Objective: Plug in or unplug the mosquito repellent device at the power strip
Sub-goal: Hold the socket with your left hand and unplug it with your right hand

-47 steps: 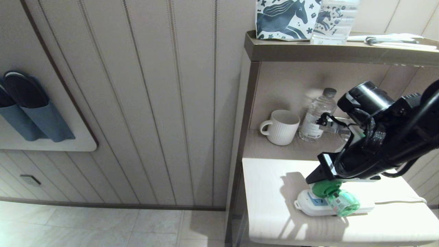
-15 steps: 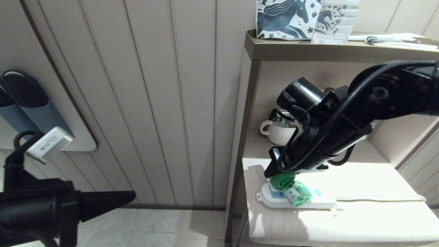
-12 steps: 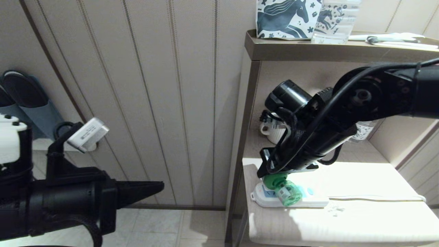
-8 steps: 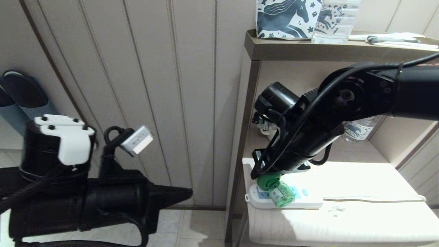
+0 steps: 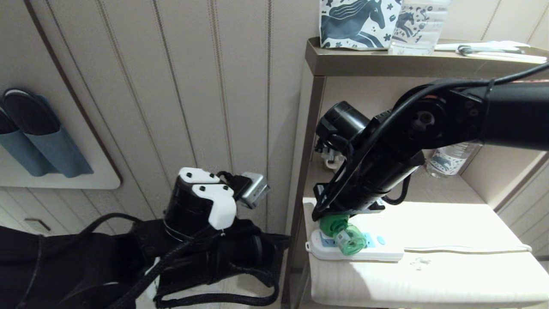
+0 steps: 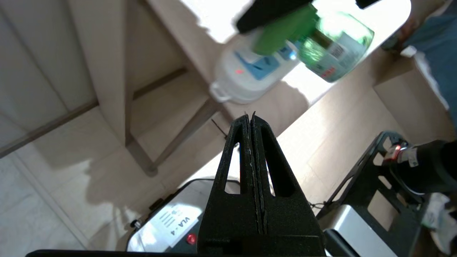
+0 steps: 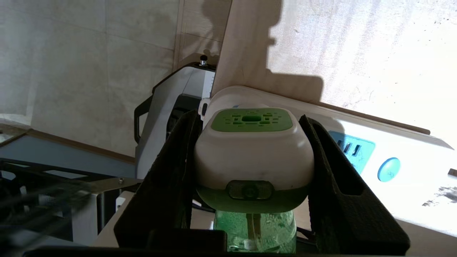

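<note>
The mosquito repellent device [image 5: 344,237] has a green and white head and a translucent green bottle. It sits at the left-end socket of the white power strip [image 5: 377,254] on the low table [image 5: 429,279]. My right gripper [image 5: 333,217] is shut on the device's head [image 7: 251,153], one finger on each side [image 7: 250,117]. The strip's left end lies at the table's left edge [image 6: 246,75]. My left gripper [image 5: 281,240] is shut and empty [image 6: 250,116]. It hangs below and left of that edge, pointing at the strip's end. The prongs are hidden.
The strip's white cord [image 5: 467,248] runs right along the table. On the shelf behind stand a white mug [image 5: 329,163], mostly hidden by my right arm, and a water bottle [image 5: 446,161]. A horse-print bag [image 5: 356,23] sits on top. Slippers [image 5: 38,137] hang at left.
My right gripper has slid left with the device, and the power strip has come along to the table's left edge. My left arm has swung in from the left toward that edge.
</note>
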